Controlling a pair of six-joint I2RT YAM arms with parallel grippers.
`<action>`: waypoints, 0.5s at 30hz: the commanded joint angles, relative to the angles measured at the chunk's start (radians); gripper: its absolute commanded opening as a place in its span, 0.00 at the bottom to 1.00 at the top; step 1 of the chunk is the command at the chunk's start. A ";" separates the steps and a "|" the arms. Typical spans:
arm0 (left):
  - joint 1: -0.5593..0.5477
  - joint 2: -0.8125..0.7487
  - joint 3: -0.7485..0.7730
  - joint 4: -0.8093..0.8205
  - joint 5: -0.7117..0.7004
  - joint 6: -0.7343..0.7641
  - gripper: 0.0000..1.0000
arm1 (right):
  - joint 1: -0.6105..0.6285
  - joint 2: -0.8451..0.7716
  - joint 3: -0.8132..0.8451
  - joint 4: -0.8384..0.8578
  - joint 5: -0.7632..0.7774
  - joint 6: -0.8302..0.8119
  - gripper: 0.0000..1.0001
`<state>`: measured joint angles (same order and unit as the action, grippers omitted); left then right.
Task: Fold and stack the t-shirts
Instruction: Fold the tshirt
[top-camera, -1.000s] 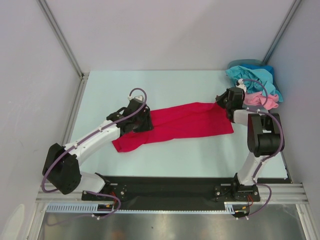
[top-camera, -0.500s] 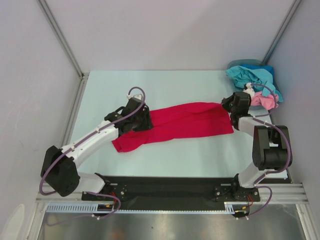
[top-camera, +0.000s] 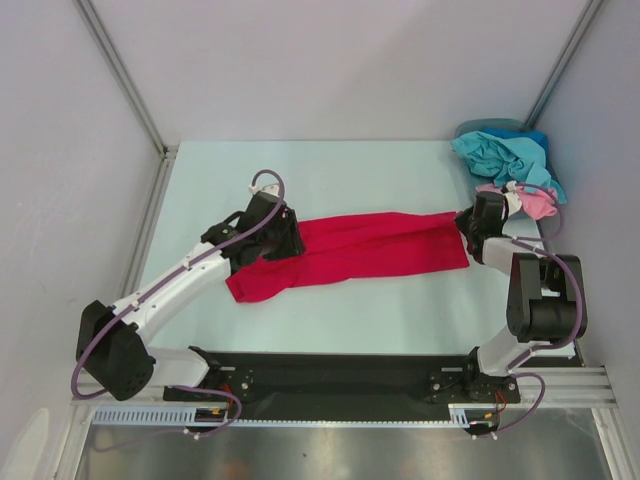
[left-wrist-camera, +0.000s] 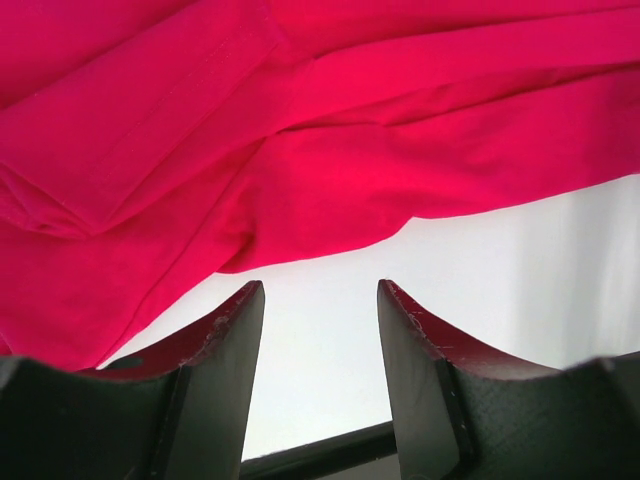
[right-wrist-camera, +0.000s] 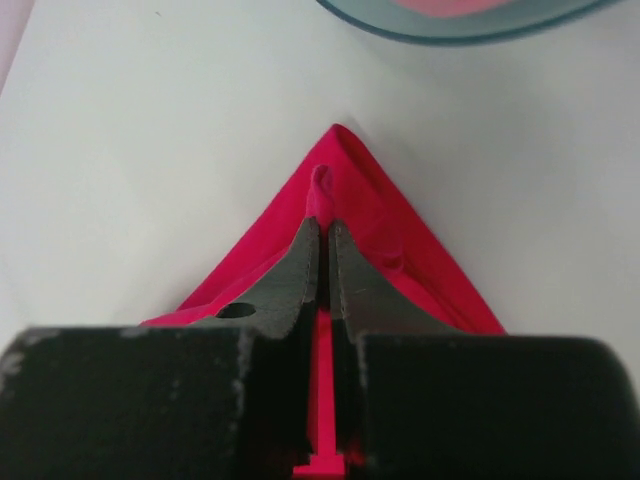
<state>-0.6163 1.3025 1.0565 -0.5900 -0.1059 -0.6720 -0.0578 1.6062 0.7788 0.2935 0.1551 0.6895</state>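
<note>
Crimson t-shirt (top-camera: 370, 248), soft, light, limp. Lay stretched across the tabletop (top-camera: 350, 170) from 9 to 3 o'clock. Was pinched at its 3 o'clock corner by the tightly closed right hand (right-wrist-camera: 322, 225). Left hand (left-wrist-camera: 318, 300): half-parted, empty, at 9 o'clock. Would likely sag and bunch; best gripped at corners or hems.

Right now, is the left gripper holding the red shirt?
No, the left gripper stands open with only bare table between its jaws.
</note>
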 joint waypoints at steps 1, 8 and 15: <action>-0.005 -0.032 0.033 -0.004 -0.018 0.019 0.54 | -0.011 -0.029 -0.026 0.002 0.052 0.025 0.00; -0.008 -0.025 0.034 0.001 -0.015 0.019 0.55 | -0.001 -0.032 -0.056 0.006 0.052 0.038 0.00; -0.007 -0.022 0.028 0.010 -0.009 0.018 0.55 | 0.012 -0.023 -0.056 -0.019 0.049 0.051 0.65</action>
<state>-0.6163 1.3014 1.0565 -0.5934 -0.1055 -0.6720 -0.0525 1.6062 0.7235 0.2764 0.1764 0.7380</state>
